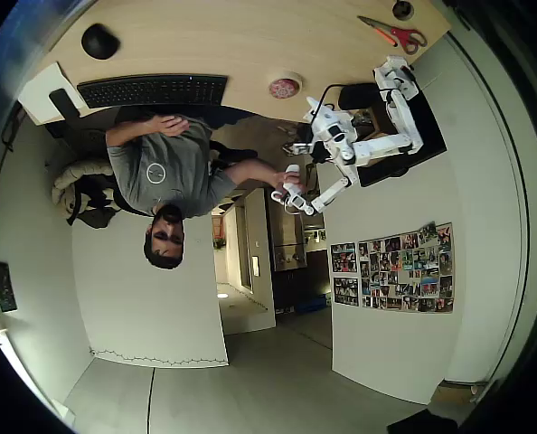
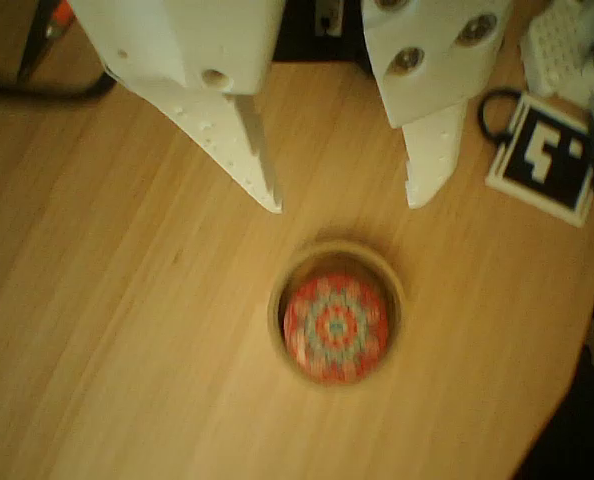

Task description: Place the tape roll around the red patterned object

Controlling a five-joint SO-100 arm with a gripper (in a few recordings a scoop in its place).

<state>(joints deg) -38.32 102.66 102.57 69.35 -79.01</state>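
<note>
The tape roll (image 2: 335,318) lies flat on the wooden counter (image 2: 127,330) and encircles the red patterned object (image 2: 335,328), which sits inside the ring's open centre. In the wrist view the object shows a round, rosette-like pattern of red, orange and pale tones. The ring's wall surrounds it on all sides.

The gripper (image 2: 345,205) is positioned above the ring, clear of it. Its 2 white fingers (image 2: 239,150) stand apart with bare counter visible between the tips; nothing is held. A small white tile with a black square marker (image 2: 544,155) lies on the counter to the right of the fingers.

In the overhead view the ring with the object (image 1: 285,88) rests near the counter edge, with the white arm (image 1: 341,140) just beside it. Red-handled scissors (image 1: 395,33), a black keyboard (image 1: 153,89) and a black mouse (image 1: 99,41) also lie on the counter. A person in a grey shirt (image 1: 164,172) sits at the counter.
</note>
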